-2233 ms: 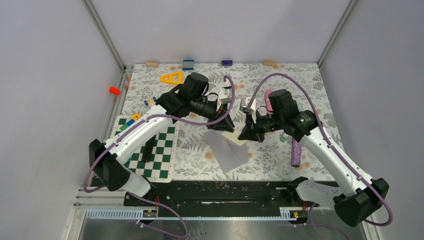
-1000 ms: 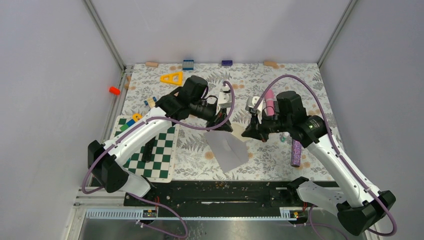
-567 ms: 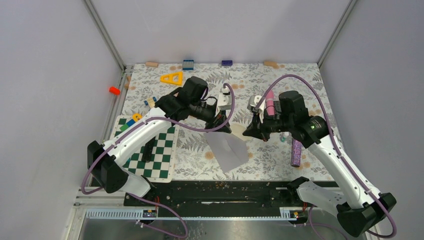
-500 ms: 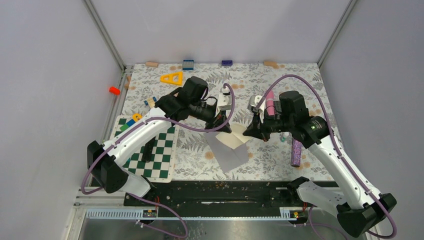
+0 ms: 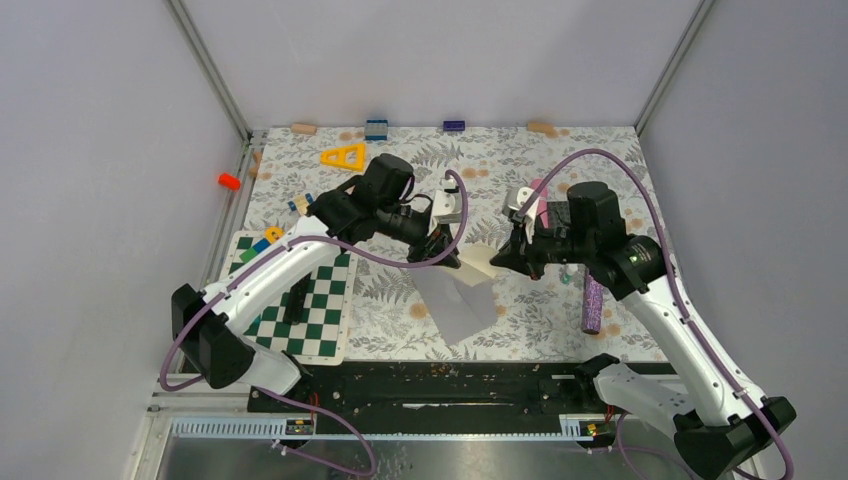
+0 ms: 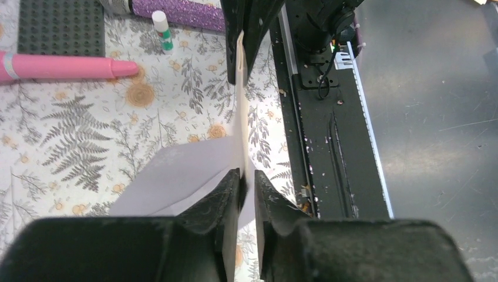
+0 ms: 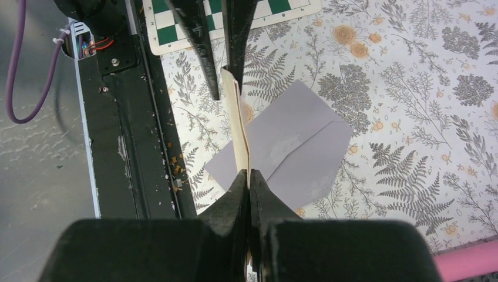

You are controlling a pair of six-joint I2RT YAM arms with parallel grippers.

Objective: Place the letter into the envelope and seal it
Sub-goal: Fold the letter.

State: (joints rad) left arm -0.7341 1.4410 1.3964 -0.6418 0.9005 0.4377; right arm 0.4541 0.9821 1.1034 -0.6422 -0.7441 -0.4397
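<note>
Overhead, the letter (image 5: 478, 262) is up off the worktop (image 5: 520, 320), over the far edge of the envelope (image 5: 455, 308). It is stretched between the two arms and tilted, so it shows as a broad cream patch. The right fingers (image 7: 236, 197) are pressed fully together on the end at the envelope's right side. Seen from the right wrist, the sheet runs straight out from between them and across the grey paper. The left fingers (image 6: 230, 197) are closed down to a narrow slit on the opposite end, at the envelope's left side. Seen from the left wrist, the sheet does not fill that slit. The envelope lies flat beneath the letter, clear of both pairs of fingers. Whether the letter's lower edge touches the envelope cannot be told, but the sheet is wholly outside it.
</note>
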